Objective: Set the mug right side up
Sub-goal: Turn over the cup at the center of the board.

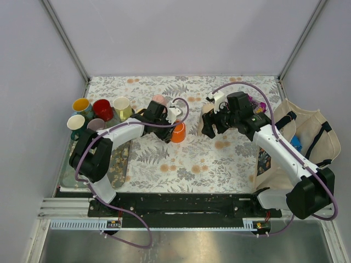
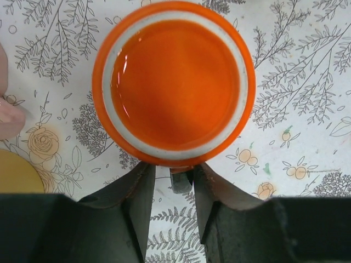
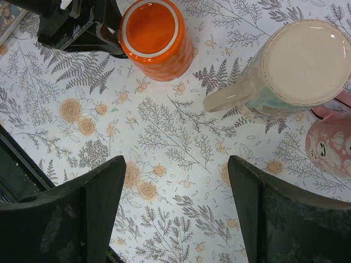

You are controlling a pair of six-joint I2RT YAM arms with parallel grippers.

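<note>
While inverted, orange mug (image 2: pixel 175 82), handle between left fingers (image 2: pixel 137 203), right fingers (image 3: pixel 93 203) spread.

Left arm (image 1: pixel 123 133), right arm (image 1: pixel 279 148): white shell links, black joint housings. Purple cable (image 1: pixel 82 159) loops loose along each, base to wrist. Black bases (image 1: pixel 104 205) sit on black rail (image 1: pixel 181 204) at near edge of table (image 1: pixel 186 159). Small white block (image 1: pixel 173 113) at left wrist. Left end effector (image 2: pixel 174 167): matte black wedge fingers, pale scuffed edges. Right end effector (image 3: pixel 175 161): broad black fingers, dusty grey speckling.
</note>
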